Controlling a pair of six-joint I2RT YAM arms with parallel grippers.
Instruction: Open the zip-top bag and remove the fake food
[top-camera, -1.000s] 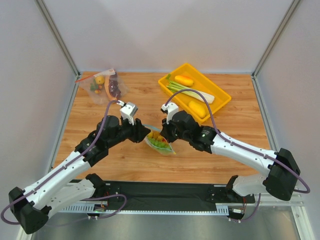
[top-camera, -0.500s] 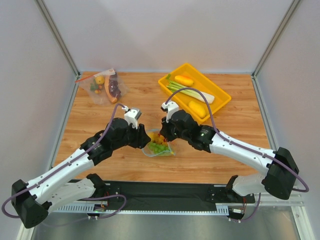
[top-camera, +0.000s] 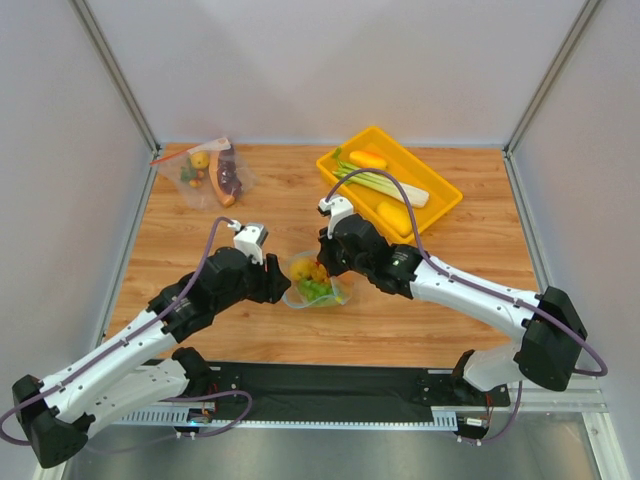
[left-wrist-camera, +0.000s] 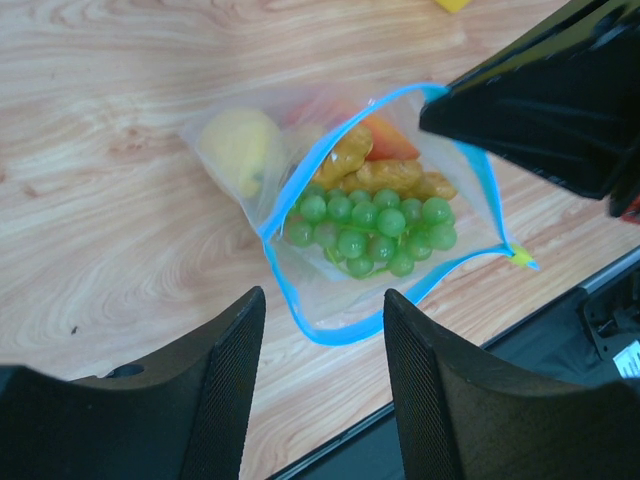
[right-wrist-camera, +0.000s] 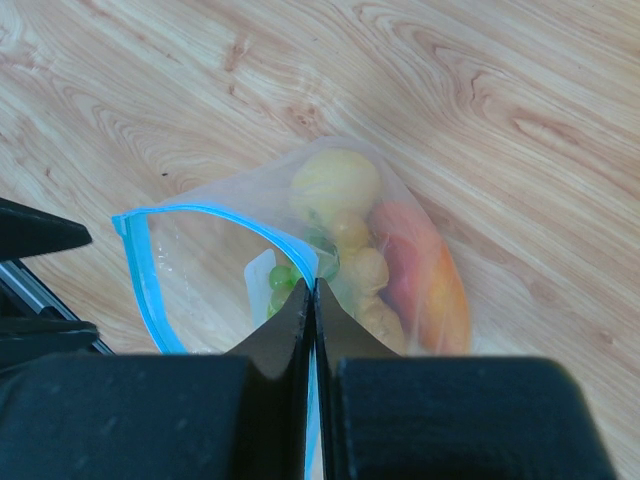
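Observation:
The zip-top bag (top-camera: 336, 295) lies on the wooden table between both grippers, its light-blue zip strip (left-wrist-camera: 300, 315) parted and the mouth gaping. Inside I see the fake food: a green bunch (left-wrist-camera: 370, 225), a lumpy orange piece (left-wrist-camera: 385, 176), a round yellow piece (left-wrist-camera: 240, 150) and a red-orange fruit (right-wrist-camera: 430, 280). My right gripper (right-wrist-camera: 313, 285) is shut on one lip of the bag's zip strip and shows in the top view (top-camera: 322, 262). My left gripper (left-wrist-camera: 325, 300) is open and empty just in front of the bag's near lip, not touching it; it also shows in the top view (top-camera: 283, 285).
A yellow tray (top-camera: 421, 162) at the back right holds a long green-white leek (top-camera: 385, 184) and orange and yellow pieces. A second clear bag (top-camera: 205, 175) with a red-orange strip lies at the back left. A black mat (top-camera: 320, 385) runs along the near edge.

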